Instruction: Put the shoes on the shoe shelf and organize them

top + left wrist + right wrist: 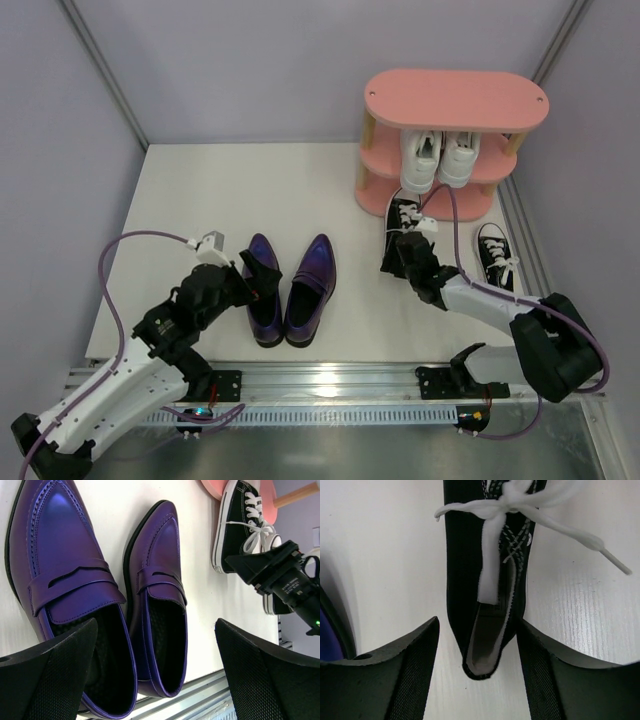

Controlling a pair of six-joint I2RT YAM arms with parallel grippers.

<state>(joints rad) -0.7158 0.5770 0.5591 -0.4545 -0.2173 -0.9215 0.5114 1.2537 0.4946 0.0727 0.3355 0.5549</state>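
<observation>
Two purple loafers [265,292] [311,288] lie side by side mid-table, toes pointing away. My left gripper [250,274] is open at their heels; in the left wrist view [155,680] one finger hangs over the left loafer [65,570], the other stands right of the right loafer [160,610]. A black sneaker [403,214] lies before the pink shelf [455,98]. My right gripper [400,252] is open around its heel [477,675]; the sneaker [470,555] touches the right finger. The second black sneaker [496,255] lies to the right. Two white sneakers [441,156] stand on the middle tier.
The shelf stands at the back right against the wall, with a metal frame rail [530,240] beside it. A metal rail [330,378] runs along the table's near edge. The right arm [285,577] shows in the left wrist view beside the black sneaker [240,520].
</observation>
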